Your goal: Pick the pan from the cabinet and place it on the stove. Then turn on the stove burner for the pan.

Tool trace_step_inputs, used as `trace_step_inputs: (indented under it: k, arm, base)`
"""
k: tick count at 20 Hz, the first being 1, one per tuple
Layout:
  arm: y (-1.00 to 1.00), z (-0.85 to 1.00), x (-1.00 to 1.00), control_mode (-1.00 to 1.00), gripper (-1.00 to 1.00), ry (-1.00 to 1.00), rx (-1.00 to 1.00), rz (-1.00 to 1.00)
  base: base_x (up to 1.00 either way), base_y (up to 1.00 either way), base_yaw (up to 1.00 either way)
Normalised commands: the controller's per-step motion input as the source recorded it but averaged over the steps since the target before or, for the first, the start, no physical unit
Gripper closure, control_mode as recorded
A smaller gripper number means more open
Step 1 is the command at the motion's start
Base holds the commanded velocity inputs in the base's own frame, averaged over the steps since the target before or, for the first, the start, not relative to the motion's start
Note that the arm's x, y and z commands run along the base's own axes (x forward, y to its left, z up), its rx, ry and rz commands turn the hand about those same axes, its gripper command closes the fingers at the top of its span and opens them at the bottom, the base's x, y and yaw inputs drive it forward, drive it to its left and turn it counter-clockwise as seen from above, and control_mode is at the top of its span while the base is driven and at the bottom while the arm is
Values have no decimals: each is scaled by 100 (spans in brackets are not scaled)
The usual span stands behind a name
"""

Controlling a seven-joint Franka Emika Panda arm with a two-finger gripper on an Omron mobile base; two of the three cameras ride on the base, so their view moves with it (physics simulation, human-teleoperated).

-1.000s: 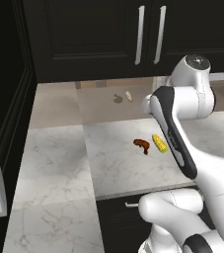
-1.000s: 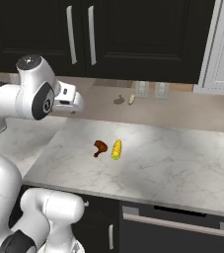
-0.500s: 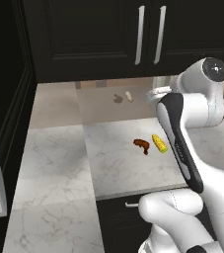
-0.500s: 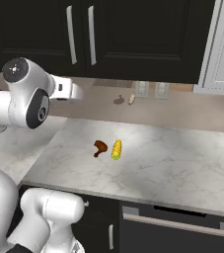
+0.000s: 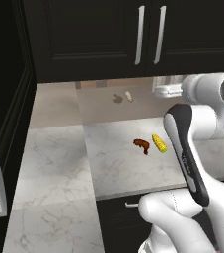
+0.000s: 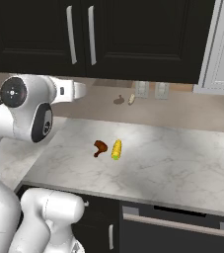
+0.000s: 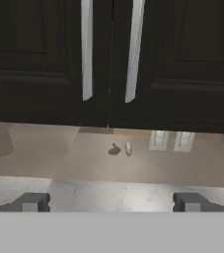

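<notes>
The cabinet [image 5: 133,37] runs across the top of the left base frame, a black wall unit with two panelled doors, both shut. Two long silver bar handles hang upright side by side at the seam where the doors meet, right of centre. In the hand view it fills the upper half, its lower edge level above the tan backsplash.

You saw a glossy white arm [image 5: 202,118] of rounded segments, a long black inlay strip on one link, dark round joint caps with a pale ring, a bulbous white base, two small dark grey square fingertips [image 7: 32,202].
</notes>
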Motion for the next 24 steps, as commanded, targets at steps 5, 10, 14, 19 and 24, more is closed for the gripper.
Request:
trace_step_inputs:
  k: [5, 10, 14, 19, 24]
  arm:
    - [0, 46, 9, -100, -100, -20, 0, 0]
    - [-6, 46, 27, -100, -100, -17, 0, 0]
    - [-8, 33, 43, -100, -100, -14, 0, 0]
    - [-13, 3, 31, -100, -100, -22, 0, 0]
    - [-10, 5, 38, -100, -100, -16, 0, 0]
  base:
    - [0, 0, 0]
    - [0, 0, 0]
    - [0, 0, 0]
    - [0, 0, 0]
    - [0, 0, 0]
